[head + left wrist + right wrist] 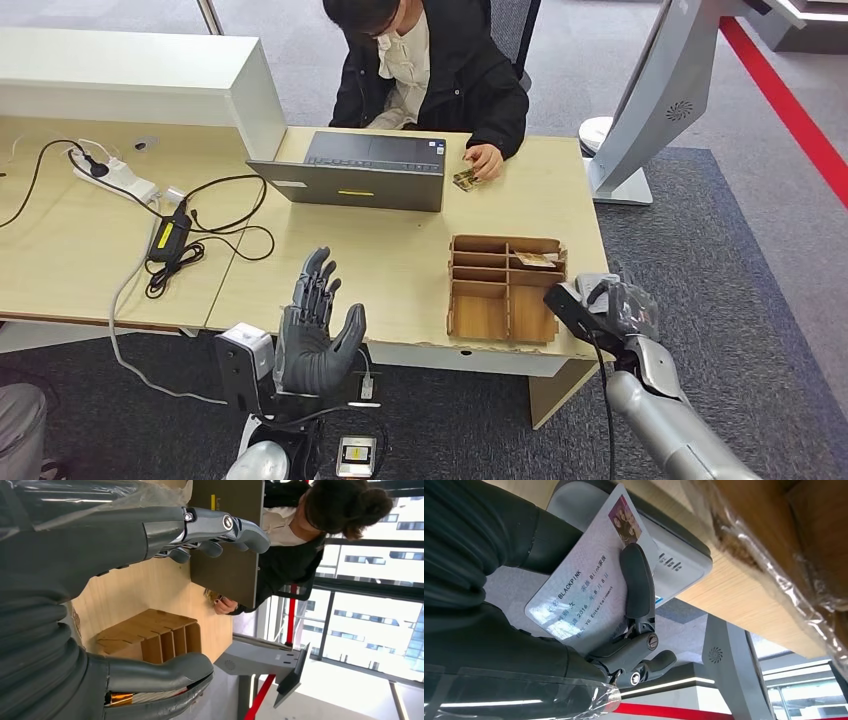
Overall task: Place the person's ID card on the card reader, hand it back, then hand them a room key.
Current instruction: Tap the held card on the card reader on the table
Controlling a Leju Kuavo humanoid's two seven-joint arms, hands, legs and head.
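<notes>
Currently the wooden desk carries an open laptop in front of the seated person, whose hand rests on a small card beside it, and a wooden compartment tray near the front right edge. Left hand is raised over the desk's front edge, palm sideways, fingers spread, holding nothing. Right hand, just right of the tray at the desk corner, pinches the ID card flat against the grey card reader.
</notes>
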